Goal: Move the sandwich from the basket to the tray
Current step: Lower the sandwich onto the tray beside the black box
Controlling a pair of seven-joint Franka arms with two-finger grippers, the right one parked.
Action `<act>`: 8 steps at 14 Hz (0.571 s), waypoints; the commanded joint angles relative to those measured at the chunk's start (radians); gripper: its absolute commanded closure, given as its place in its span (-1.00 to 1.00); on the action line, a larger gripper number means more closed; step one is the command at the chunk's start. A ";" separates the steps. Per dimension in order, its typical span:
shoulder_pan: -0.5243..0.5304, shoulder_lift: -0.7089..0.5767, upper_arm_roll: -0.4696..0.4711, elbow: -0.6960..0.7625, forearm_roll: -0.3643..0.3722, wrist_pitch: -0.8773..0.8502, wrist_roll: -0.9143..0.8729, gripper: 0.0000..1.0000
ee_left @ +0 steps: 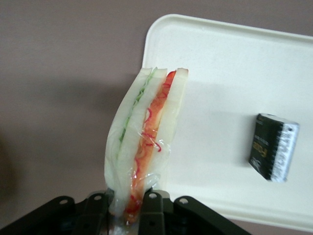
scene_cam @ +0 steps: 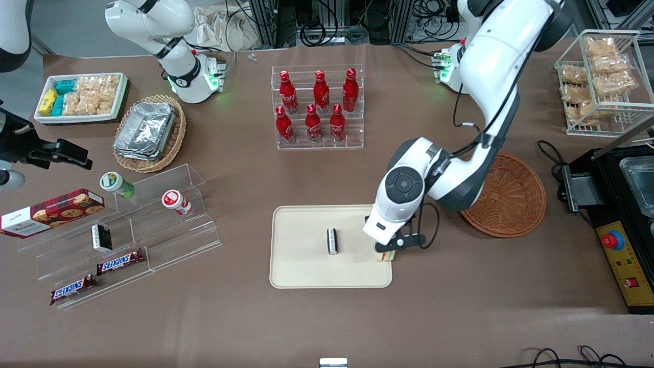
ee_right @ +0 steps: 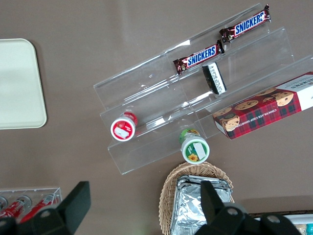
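Now the gripper (scene_cam: 387, 251) hangs over the tray (scene_cam: 301, 266) edge, jaws clamped on the sandwich (ee_left: 146, 132). Tray holds one small dark packet (scene_cam: 332, 240); the basket (scene_cam: 511, 199) sits empty beside it.

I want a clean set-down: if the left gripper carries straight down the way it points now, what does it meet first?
Probably the tray. The gripper, shut on the sandwich, points down near the tray's edge, so the sandwich may land partly off it; depth is unclear.

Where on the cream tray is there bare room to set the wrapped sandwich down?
The gripper, shut on the wrapped triangular sandwich, hangs at the flat cream-beige tray's edge nearest the reddish-brown wicker basket. Bare tray lies between that edge and the small black packet, with more toward the parked arm's end.
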 commanded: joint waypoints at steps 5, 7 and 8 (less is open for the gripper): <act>-0.035 0.082 0.006 0.050 0.066 0.036 -0.067 0.93; -0.038 0.090 0.006 0.048 0.068 0.058 -0.099 0.06; -0.039 0.092 0.006 0.048 0.071 0.061 -0.103 -0.99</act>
